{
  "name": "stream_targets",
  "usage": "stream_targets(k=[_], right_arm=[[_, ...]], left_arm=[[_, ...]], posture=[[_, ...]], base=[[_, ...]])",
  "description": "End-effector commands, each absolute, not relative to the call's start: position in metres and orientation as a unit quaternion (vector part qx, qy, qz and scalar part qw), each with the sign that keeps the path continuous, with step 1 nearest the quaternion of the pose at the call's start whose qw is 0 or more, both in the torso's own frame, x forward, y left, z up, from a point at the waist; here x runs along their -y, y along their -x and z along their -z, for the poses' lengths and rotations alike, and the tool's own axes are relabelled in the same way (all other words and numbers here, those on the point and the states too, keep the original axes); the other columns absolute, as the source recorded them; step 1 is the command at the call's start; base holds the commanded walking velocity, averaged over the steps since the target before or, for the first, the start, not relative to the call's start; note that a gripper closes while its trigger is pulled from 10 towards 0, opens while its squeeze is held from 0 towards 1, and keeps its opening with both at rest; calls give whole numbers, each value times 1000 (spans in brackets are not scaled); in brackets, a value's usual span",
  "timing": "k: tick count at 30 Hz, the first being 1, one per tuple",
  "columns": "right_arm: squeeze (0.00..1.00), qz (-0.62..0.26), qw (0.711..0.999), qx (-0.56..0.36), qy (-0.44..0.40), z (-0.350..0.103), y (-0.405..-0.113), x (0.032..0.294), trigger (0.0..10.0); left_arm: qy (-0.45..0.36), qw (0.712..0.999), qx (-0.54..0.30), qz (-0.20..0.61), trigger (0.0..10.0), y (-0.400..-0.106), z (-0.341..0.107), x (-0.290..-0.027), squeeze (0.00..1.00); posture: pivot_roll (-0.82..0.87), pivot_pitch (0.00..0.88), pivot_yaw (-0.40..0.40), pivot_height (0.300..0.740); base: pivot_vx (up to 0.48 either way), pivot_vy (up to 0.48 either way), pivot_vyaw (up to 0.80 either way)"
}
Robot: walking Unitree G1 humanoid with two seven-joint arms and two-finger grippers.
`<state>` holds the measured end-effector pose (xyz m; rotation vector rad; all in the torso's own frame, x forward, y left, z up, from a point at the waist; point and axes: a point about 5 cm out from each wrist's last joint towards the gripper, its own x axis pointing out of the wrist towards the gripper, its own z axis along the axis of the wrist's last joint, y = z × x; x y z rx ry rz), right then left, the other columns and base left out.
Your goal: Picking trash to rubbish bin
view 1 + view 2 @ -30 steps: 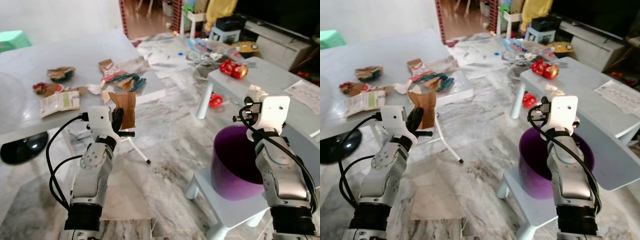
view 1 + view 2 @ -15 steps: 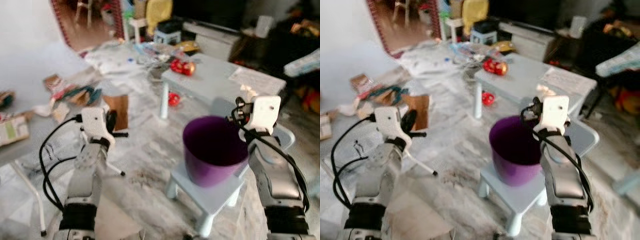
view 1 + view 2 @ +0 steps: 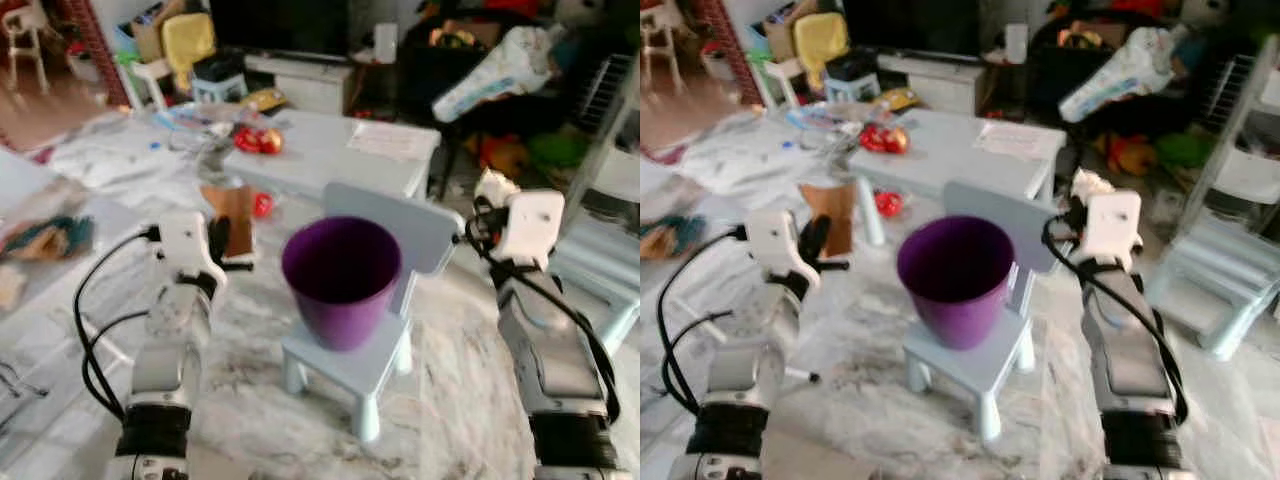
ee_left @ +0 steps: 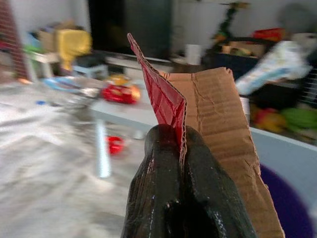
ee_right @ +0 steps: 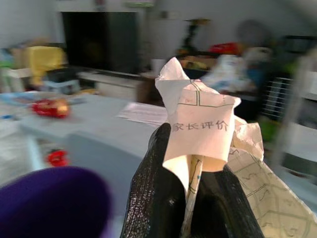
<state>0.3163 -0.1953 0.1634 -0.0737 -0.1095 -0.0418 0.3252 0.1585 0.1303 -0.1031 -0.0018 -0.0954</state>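
A purple bin (image 3: 342,279) stands on the seat of a small pale blue chair (image 3: 372,352), and that chair is the middle of it all. The bin is open on top, and its inside looks dark; nothing can be made out in it. To the left of the bin, the left claw (image 3: 226,243) is up in the air, and its two black fingers (image 4: 163,193) are pressed together on a piece of brown cardboard (image 4: 218,124) with a shiny red side. The cardboard stands up just beside the bin's rim and does not touch it. To the right of the bin, past the chair's back, the right claw (image 3: 484,205) is squeezed tight on a crumpled white paper (image 5: 200,124) with small printed signs and lines on it. That paper is held a bit higher than the bin's rim. Behind the bin stands a low grey table (image 3: 320,160) with a red toy (image 3: 255,140) and a sheet of paper (image 3: 385,140) on it.
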Motion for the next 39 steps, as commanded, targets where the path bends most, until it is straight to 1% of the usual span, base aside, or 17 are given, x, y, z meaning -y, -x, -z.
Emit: stream_targets(k=[1, 5, 26, 33, 39], right_arm=[[0, 11, 997, 67, 35, -169, -318, 188, 10000], [0, 12, 997, 67, 35, -169, -318, 188, 10000], [0, 18, 997, 68, 30, -168, -318, 188, 10000], [0, 19, 997, 69, 29, -168, -318, 188, 10000], [0, 22, 997, 68, 29, -168, -319, 189, 10000]], left_arm=[[36, 999, -5, 34, 10000, -327, -131, -167, 0], [36, 999, -8, 30, 10000, -329, -131, -168, 0], [24, 999, -6, 37, 10000, -329, -132, -167, 0], [22, 999, -5, 37, 10000, -328, -132, -167, 0], [0, 999, 8, 33, 10000, -329, -135, -166, 0]], posture=[[-90, 19, 52, 740], [-91, 19, 55, 740], [-84, 20, 63, 740], [-82, 22, 64, 740], [-81, 24, 66, 740]], base=[[0, 0, 0], [0, 76, 0], [0, 454, 0], [0, 171, 0], [0, 0, 0]])
